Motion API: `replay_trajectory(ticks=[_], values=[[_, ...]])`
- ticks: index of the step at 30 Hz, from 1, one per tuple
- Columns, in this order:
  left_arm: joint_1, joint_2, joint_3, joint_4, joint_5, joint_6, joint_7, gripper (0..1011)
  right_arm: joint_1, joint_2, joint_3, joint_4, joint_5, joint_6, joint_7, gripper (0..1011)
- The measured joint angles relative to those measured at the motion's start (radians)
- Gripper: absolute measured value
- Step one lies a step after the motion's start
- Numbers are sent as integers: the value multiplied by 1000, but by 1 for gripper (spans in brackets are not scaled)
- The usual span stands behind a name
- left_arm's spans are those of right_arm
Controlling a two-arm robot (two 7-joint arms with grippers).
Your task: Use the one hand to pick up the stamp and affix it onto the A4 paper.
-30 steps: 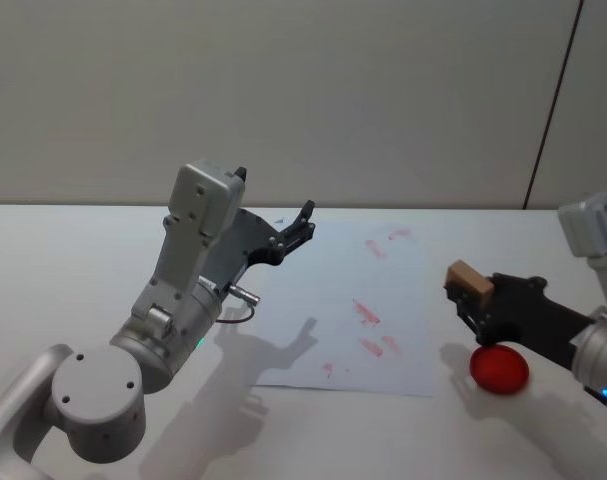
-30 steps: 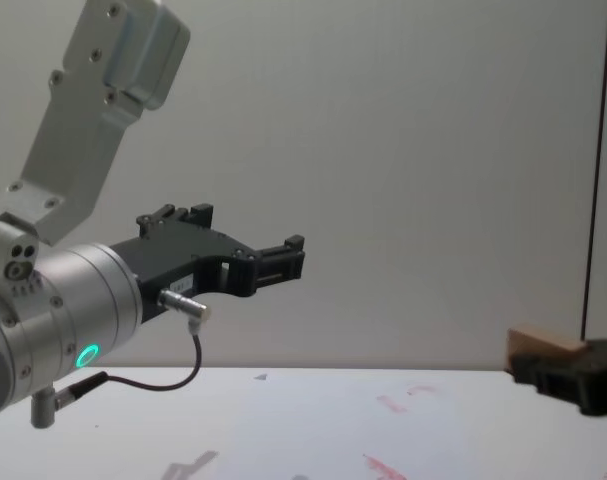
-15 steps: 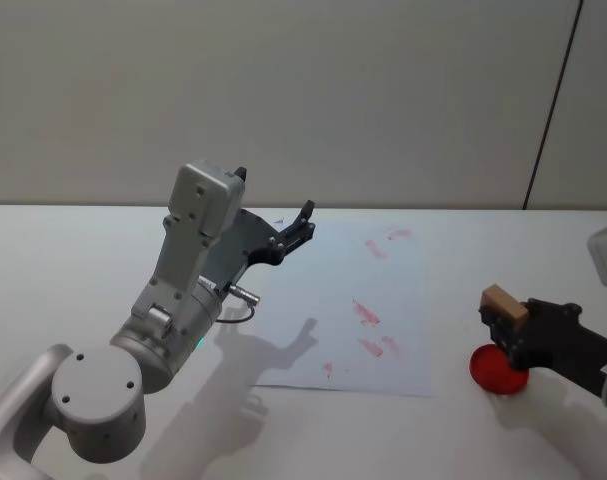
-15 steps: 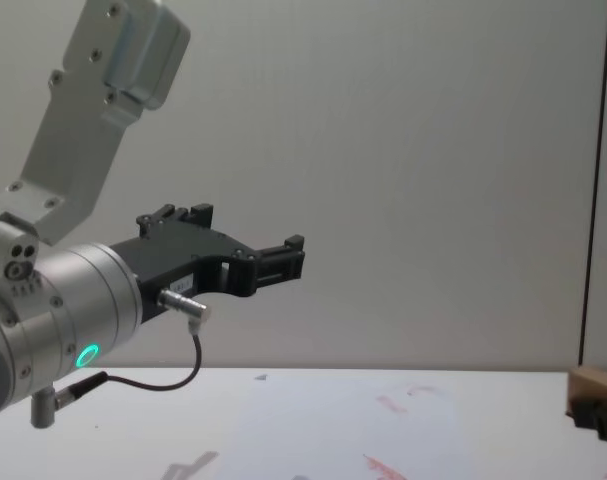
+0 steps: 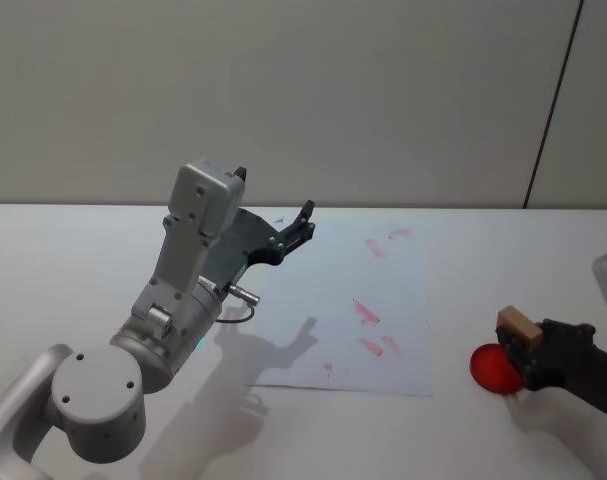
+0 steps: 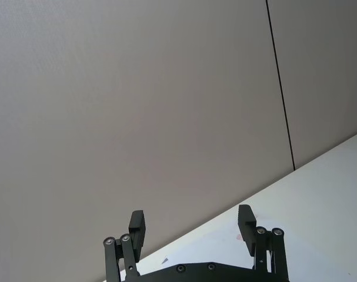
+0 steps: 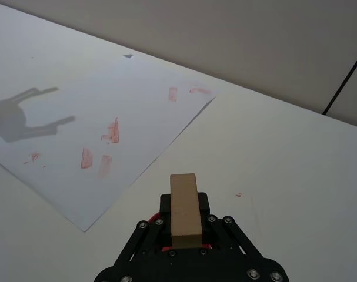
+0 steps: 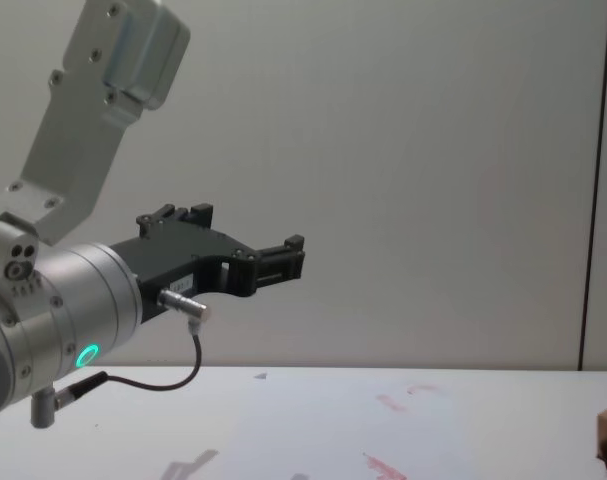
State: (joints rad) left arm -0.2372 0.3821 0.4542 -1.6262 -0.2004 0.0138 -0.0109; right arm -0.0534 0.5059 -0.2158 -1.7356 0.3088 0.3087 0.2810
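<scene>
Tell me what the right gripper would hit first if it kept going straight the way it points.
Probably the bare table: the right gripper, shut on the stamp, points just past the paper edge. Depth is unclear.

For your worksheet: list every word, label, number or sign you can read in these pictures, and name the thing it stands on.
Readable text: none.
A4 paper: red stamped marks, smudged blotches, no letters legible.
Stamp in the right pincer: plain wood on the faces that show, no print.
Left pincer: no readable label.
Red ink pad: no marking.

A4 paper (image 5: 348, 305) mid-table, stamp (image 5: 517, 327) off its right edge — over a pad (image 5: 495, 369)
</scene>
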Motion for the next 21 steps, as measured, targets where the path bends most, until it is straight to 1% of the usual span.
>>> replay_trajectory(ticks=[12, 21], values=[[0, 0, 0, 0, 0, 0, 0, 1003, -22, 13, 1, 11, 2, 14, 3, 221], [0, 0, 0, 0, 0, 0, 0, 1003, -14, 8, -1, 30, -3, 22, 11, 221]])
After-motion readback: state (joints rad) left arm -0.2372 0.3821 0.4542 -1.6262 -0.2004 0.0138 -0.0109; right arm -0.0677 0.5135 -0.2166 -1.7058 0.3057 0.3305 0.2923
